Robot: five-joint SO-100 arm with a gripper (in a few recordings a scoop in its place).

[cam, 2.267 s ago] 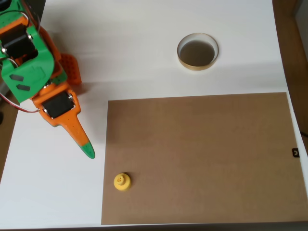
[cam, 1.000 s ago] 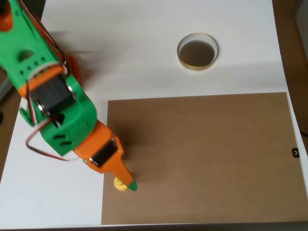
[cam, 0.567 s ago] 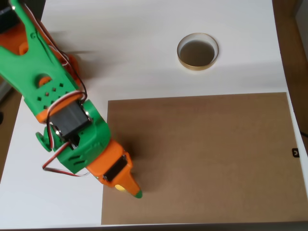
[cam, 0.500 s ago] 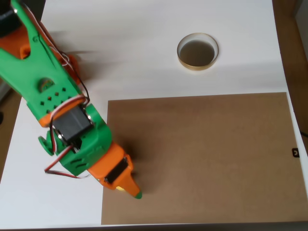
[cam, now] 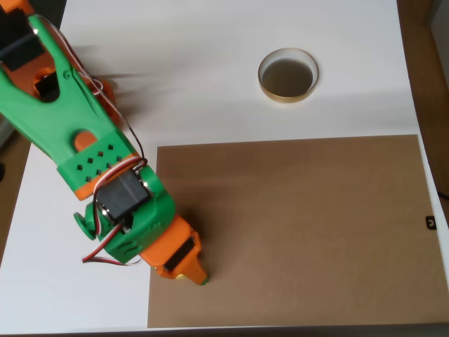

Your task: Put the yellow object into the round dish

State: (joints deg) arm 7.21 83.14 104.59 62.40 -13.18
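Observation:
In the overhead view my green and orange arm reaches down to the near left corner of the brown mat (cam: 295,232). My gripper (cam: 196,276) points steeply down there, and its orange finger with a green tip (cam: 201,281) rests at the mat's surface. The yellow object is mostly hidden under the gripper head, which covers the spot where it lay. How the jaws stand is hidden by the arm's own body. The round dish (cam: 287,75), with its tan rim and dark inside, stands empty on the white table at the upper right, far from the gripper.
The white table (cam: 210,70) ends at the left edge, at the right edge and near the bottom of the picture. An orange part of the arm's base (cam: 105,88) sits at the upper left. A small black mark (cam: 431,223) lies by the mat's right edge.
The arm swung from the upper left down onto the yellow object, mostly covering it. Over the last half second it lowered and tilted steeper, the tip also moving a little way across.

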